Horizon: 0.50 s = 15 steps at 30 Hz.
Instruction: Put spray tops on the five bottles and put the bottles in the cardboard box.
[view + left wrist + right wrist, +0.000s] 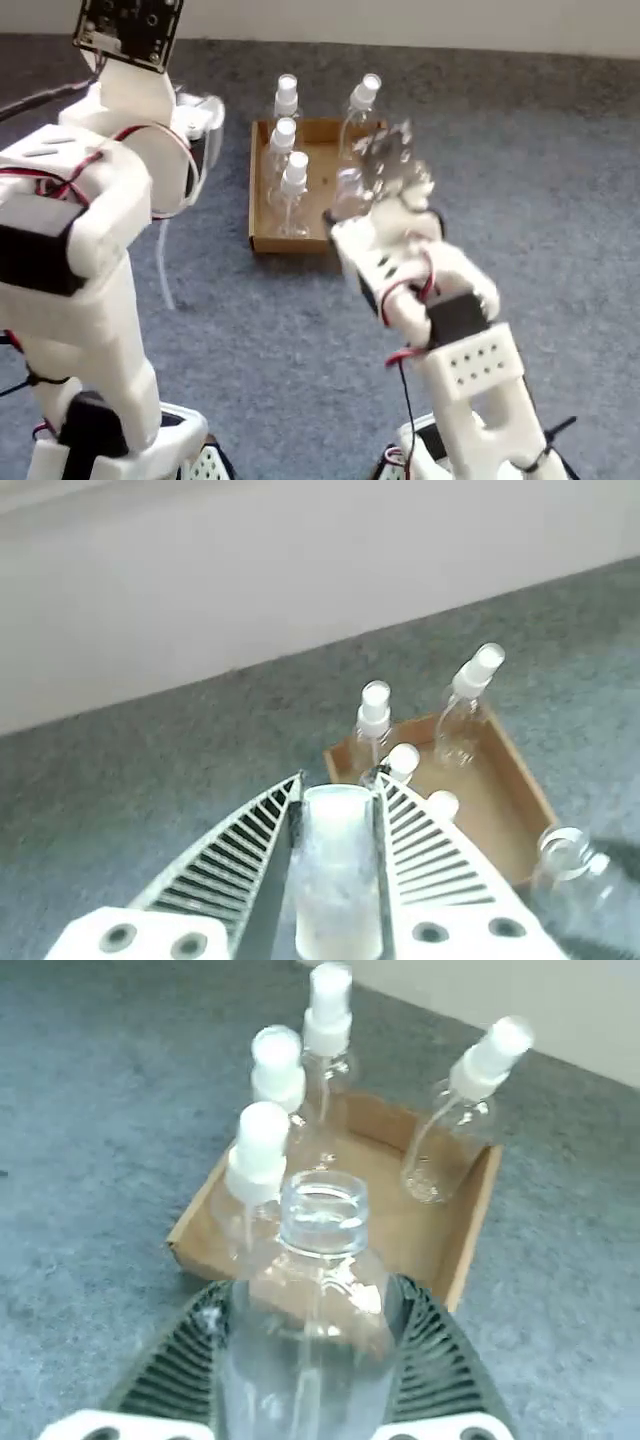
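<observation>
Grey carpet (pixel 300 340) under everything. Your right gripper (pixel 312 1305) is clamped on a clear bottle (pixel 322 1220), neck open with no top, held at the near right corner of the cardboard box (pixel 290 243). Your left gripper (pixel 338 780) pinches a white spray top (pixel 335 870), dip tube (pixel 163 262) hanging, left of the box. In the box are four capped bottles (pixel 294 185): three upright along the left side, one tilted at the far right.

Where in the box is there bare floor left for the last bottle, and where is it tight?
Bare floor runs down the cardboard box between the three capped bottles along the left arm's side and the leaning bottle in the far opposite corner. The near corner on that side is free. It is crowded along the row of three.
</observation>
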Each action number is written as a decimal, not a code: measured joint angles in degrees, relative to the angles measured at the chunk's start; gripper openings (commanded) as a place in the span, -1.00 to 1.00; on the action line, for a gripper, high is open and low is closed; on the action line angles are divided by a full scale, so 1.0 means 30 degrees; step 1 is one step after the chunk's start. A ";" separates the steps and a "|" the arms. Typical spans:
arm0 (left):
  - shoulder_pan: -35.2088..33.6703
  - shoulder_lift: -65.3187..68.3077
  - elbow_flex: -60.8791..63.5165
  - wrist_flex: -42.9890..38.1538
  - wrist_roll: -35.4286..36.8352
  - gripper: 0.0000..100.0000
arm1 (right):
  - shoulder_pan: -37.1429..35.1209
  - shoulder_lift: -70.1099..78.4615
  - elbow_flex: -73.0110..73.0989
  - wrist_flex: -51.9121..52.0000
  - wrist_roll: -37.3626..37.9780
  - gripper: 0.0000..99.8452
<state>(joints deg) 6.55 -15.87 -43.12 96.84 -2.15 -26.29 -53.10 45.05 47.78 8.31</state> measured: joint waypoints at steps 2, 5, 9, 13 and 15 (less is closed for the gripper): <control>0.0791 -0.0059 0.0000 -0.1114 0.0615 -0.90 | -0.0469 -0.1114 0.1758 -0.0967 0.0000 -0.99; 0.1846 -0.0059 0.0000 -0.3136 0.1084 -0.90 | -0.0586 -0.2315 0.2930 -0.1700 0.0000 -0.99; 0.3692 0.0527 0.0000 -0.5802 0.1114 -0.90 | -0.0615 -0.3985 0.3868 -0.1905 0.0000 -0.99; 0.4718 0.1817 0.0000 -0.7795 0.1114 -0.90 | -0.0645 -0.6652 0.6271 -0.2842 -0.0029 -0.99; 0.4952 0.2403 0.0000 -0.8410 0.1114 -0.90 | -0.0821 -0.8498 0.7707 -0.3839 -0.0059 -0.99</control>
<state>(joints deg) 21.41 -8.66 -43.12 71.60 1.19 -28.75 -78.59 68.18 36.26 8.13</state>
